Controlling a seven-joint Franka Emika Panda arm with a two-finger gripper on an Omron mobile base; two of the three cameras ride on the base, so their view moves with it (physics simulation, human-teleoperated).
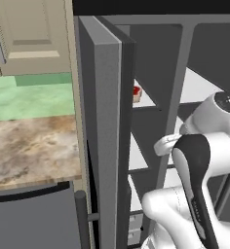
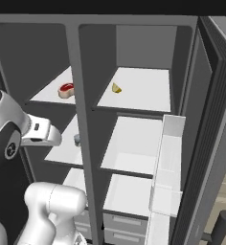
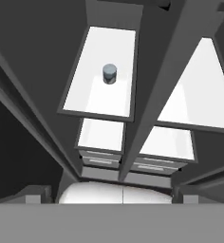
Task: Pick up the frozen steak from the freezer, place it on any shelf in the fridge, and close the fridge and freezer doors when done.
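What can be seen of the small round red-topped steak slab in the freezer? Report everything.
The frozen steak is a small, thick, round slab with a glossy red top and tan rim. It lies flat on the top white shelf of the narrower freezer compartment, near the shelf's front edge, with nothing else touching it. The left base view shows only its edge past the open grey door.

Glossy white arm (rounded shells), black joint bands.
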